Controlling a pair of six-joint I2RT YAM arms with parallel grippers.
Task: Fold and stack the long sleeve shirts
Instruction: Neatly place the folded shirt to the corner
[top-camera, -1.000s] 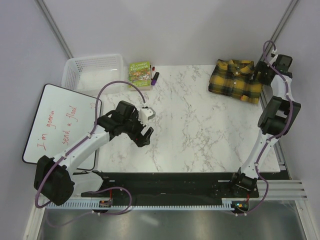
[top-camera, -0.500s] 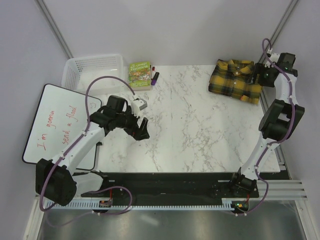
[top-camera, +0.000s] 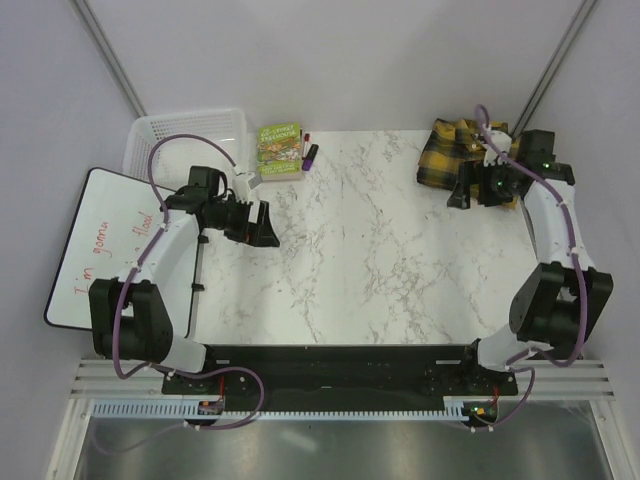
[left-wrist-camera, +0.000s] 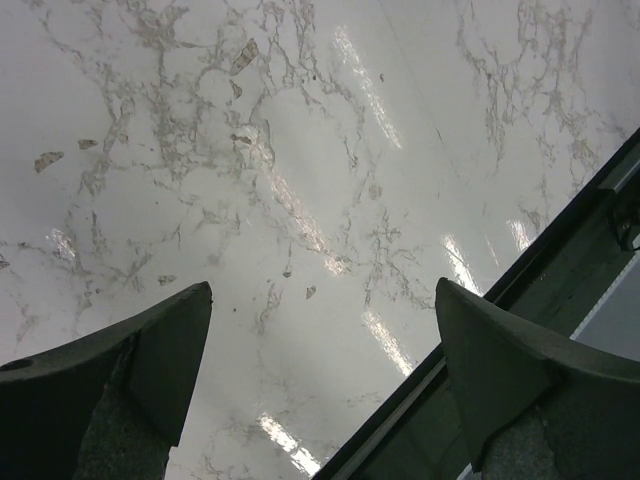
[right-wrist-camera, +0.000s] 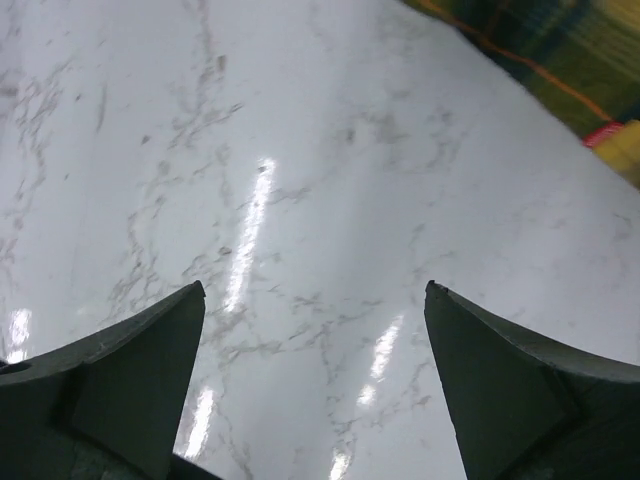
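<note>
The yellow-and-black plaid shirt (top-camera: 442, 157) lies folded at the table's back right corner, partly covered by my right arm. Its edge shows at the top right of the right wrist view (right-wrist-camera: 560, 45). My right gripper (top-camera: 463, 192) hangs over the shirt's near left edge, open and empty, with bare marble under it in the right wrist view (right-wrist-camera: 315, 290). My left gripper (top-camera: 267, 227) is open and empty above the left part of the table, and only marble shows between its fingers (left-wrist-camera: 322, 290). The dark charcoal grey shirt is out of view.
A white basket (top-camera: 190, 135) stands at the back left, with a green book (top-camera: 280, 148) and markers (top-camera: 309, 152) beside it. A whiteboard (top-camera: 100, 250) with red writing lies off the table's left side. A dark rail (left-wrist-camera: 560, 290) shows at the lower right of the left wrist view.
My left arm has drawn back to the left, toward the whiteboard. My right arm has swung in from beyond the shirt's right side, and its gripper now hangs over the shirt's near left edge.
</note>
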